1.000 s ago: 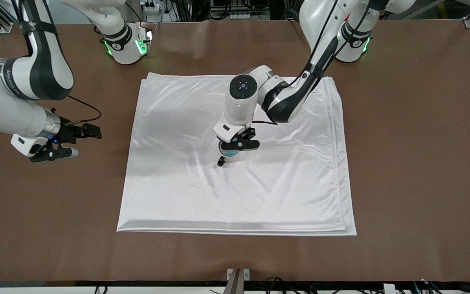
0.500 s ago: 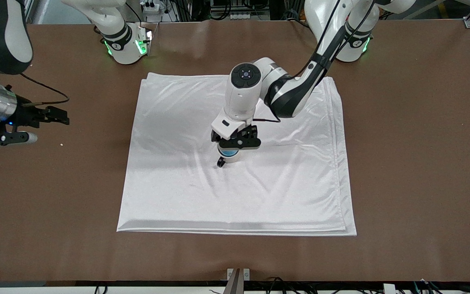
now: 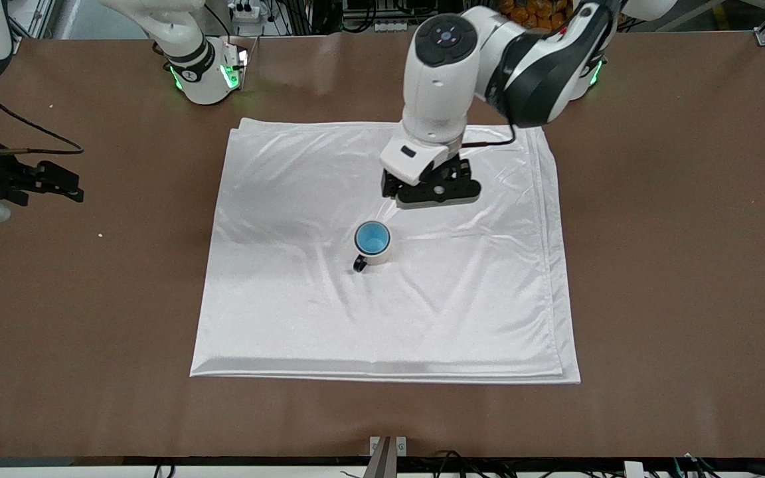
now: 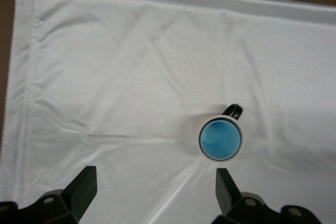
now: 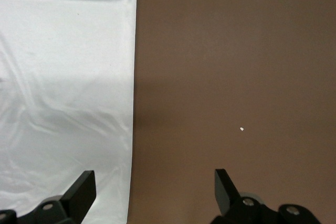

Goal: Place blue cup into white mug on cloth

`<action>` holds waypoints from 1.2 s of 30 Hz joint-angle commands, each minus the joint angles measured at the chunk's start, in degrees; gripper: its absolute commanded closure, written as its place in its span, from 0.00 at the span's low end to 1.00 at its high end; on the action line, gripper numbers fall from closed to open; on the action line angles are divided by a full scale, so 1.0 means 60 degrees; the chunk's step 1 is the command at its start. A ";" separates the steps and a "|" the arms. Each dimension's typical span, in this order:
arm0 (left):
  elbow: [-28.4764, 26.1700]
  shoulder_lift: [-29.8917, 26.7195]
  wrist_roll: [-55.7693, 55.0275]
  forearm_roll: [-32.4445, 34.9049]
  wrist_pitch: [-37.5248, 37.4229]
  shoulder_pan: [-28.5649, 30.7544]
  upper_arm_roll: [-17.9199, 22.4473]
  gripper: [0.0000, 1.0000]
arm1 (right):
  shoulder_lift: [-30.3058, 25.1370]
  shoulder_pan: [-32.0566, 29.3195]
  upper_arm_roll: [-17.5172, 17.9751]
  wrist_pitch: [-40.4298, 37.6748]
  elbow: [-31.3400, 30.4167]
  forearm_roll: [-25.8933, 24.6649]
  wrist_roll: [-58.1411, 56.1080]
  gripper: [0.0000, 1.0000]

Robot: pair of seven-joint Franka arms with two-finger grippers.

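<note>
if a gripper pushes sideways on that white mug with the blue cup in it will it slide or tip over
The white mug probably slides rather than tips: it looks squat. The shiny, wrinkled cloth under it may bunch up and move along. The blue cup sits nested inside, so it likely travels with it.

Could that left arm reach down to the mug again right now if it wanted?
Probably yes. The left gripper hangs open over the cloth, beside the white mug holding the blue cup, with nothing between them.
</note>
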 commanded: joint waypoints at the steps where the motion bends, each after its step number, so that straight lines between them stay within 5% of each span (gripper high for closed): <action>1: -0.0281 -0.1037 0.1309 0.0131 -0.0921 0.0898 -0.0049 0.00 | -0.0047 -0.0031 0.0085 -0.0291 0.0342 -0.0112 0.0099 0.00; 12: -0.0281 -0.1873 0.2216 0.0175 -0.2255 0.2671 -0.0049 0.00 | -0.0061 -0.0016 0.0100 -0.0423 0.0811 -0.0112 0.0085 0.00; 36: -0.0559 -0.2313 0.5703 -0.0953 -0.1963 0.5704 -0.0123 0.00 | -0.0384 -0.0045 0.0027 -0.0525 0.0796 -0.0185 0.0055 0.00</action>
